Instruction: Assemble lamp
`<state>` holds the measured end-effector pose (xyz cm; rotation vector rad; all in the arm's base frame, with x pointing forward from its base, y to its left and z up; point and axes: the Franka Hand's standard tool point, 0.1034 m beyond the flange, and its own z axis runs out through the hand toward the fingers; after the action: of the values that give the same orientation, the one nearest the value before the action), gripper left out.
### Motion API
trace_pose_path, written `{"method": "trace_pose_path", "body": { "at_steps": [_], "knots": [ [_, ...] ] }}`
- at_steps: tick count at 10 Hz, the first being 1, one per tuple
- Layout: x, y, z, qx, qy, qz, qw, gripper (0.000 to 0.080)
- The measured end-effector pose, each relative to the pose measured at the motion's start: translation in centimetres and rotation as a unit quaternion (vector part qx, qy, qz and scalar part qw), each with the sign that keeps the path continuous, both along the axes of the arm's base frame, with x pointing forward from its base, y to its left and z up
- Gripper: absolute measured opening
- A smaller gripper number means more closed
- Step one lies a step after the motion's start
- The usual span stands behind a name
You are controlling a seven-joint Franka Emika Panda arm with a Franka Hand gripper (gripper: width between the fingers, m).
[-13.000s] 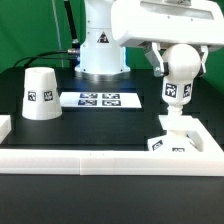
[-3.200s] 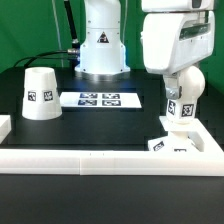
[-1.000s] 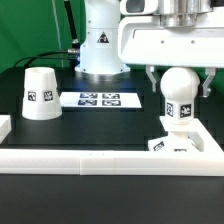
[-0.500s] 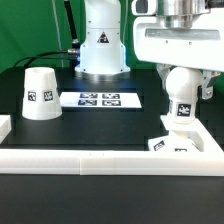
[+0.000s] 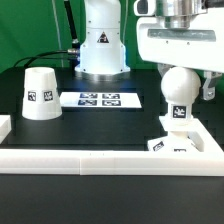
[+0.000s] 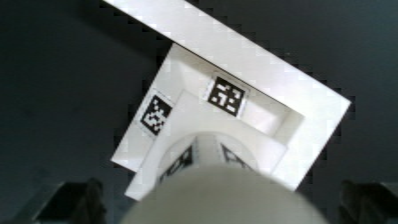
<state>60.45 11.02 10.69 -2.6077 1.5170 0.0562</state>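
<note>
The white round bulb (image 5: pixel 178 90) stands upright on its short stem on the flat square base (image 5: pixel 170 143) at the exterior view's right, just behind the front rail. In the wrist view the bulb (image 6: pixel 217 185) fills the foreground over the tagged base (image 6: pixel 222 95). My gripper (image 5: pixel 183 86) hangs over the bulb, its fingers (image 6: pixel 365 200) spread on either side. It is partly open and holds the bulb. The truncated-cone shade (image 5: pixel 41 93) stands on the table at the exterior view's left, far from the gripper.
The marker board (image 5: pixel 98 99) lies flat between the shade and the base. A long white border rail (image 5: pixel 90 160) runs along the front and turns up at the right (image 5: pixel 208 138). The robot's pedestal (image 5: pixel 101 50) stands at the back.
The gripper body has turned a little over the last second. The bulb stays standing on the base. The shade has not moved.
</note>
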Motion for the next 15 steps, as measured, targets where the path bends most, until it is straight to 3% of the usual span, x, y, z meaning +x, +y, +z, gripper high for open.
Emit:
{"method": "trace_pose_path", "body": {
  "at_steps": [5,6,11,15],
  "knots": [
    [0.07,-0.45,-0.03,-0.009,-0.026,0.197,0.980,0.0698],
    [0.14,-0.51,0.02,-0.023,-0.036,0.295,0.954,0.0698],
    [0.15,-0.52,0.00,-0.029,-0.055,0.467,0.882,0.0698],
    [0.43,-0.28,0.21,-0.053,-0.066,0.654,0.751,0.0698]
  ]
}}
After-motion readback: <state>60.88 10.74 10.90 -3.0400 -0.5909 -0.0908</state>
